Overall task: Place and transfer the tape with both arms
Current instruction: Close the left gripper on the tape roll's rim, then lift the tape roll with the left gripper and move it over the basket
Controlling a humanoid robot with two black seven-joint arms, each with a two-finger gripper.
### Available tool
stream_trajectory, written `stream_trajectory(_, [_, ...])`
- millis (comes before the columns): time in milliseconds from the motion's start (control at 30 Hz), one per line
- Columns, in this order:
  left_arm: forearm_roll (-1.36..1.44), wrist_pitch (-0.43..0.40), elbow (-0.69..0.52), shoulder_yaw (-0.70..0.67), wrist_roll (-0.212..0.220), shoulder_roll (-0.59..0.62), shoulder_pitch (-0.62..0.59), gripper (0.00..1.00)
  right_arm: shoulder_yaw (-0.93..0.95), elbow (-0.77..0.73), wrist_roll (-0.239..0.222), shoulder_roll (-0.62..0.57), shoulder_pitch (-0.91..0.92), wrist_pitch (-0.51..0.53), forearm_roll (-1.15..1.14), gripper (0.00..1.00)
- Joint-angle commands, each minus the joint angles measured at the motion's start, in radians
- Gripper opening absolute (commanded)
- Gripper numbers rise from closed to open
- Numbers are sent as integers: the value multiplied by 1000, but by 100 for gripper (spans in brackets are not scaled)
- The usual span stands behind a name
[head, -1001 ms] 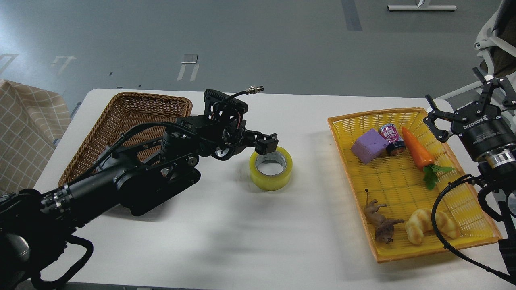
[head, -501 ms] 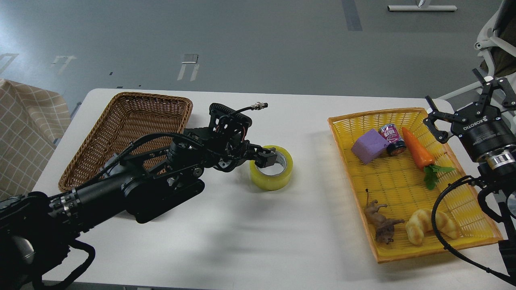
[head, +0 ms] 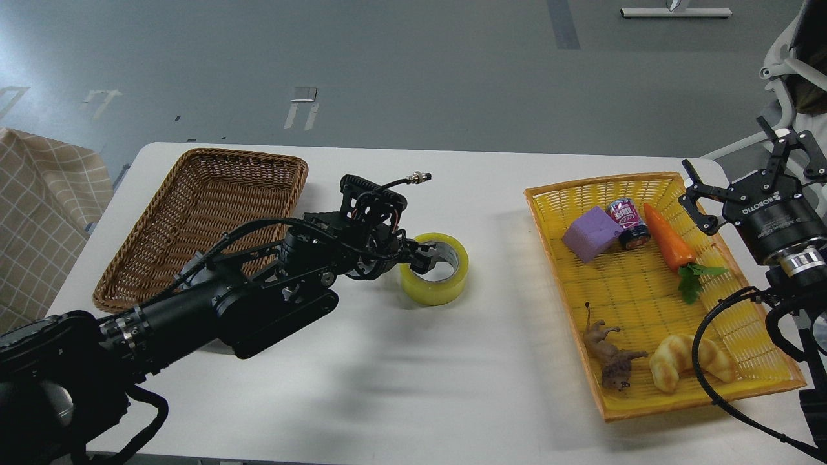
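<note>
The tape (head: 434,268) lies flat on the white surface (head: 413,361), between the brown wicker basket (head: 200,219) to its left and the yellow tray (head: 652,284) to its right, touching neither. The left gripper (head: 423,256) reaches onto the roll's near-left rim, one finger apparently inside the core; whether its jaws are pinching the wall cannot be told. Right of the tape, beyond the tray's far corner, the right gripper (head: 743,177) hangs in the air with its jaws spread and holding nothing. The roll appears to be out of the tray and set down mid-surface; lifting it and moving it on seems to remain. Compared with a second ago, the left gripper has sunk from above the roll onto its rim, and the tape has not shifted.
</note>
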Motion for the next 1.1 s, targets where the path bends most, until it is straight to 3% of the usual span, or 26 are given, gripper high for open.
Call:
stream_trajectory(0, [0,0,6,6,-3,-1,0,62,0,0,1,0,0,0,0,100])
stream_trajectory(67, [-3,0,16,21,-8,-1,0,55,0,0,2,0,0,0,0,100])
stream_trajectory(234, [-3,0,17,28,-10,-7,2,53,0,0,2,0,0,0,0,100])
stream_trajectory(300, [-2,0,17,29,-11,-10,2,40,2,-1,3,0,0,0,0,100])
stream_trajectory(334, [-2,0,19,29,-14,-12,2,28,2,-9,3,0,0,0,0,100])
stream_trajectory(401, [0,0,22,29,-25,-12,2,18,2,-12,3,0,0,0,0,100])
stream_trajectory(467, [0,0,26,29,-40,-12,2,0,2,-14,3,0,0,0,0,100])
stream_trajectory(868, [1,0,37,28,-62,-9,-11,0,5,-14,5,0,0,0,0,100])
stream_trajectory(1068, [-9,0,0,23,-63,68,-54,0,5,-14,5,2,2,0,2,100])
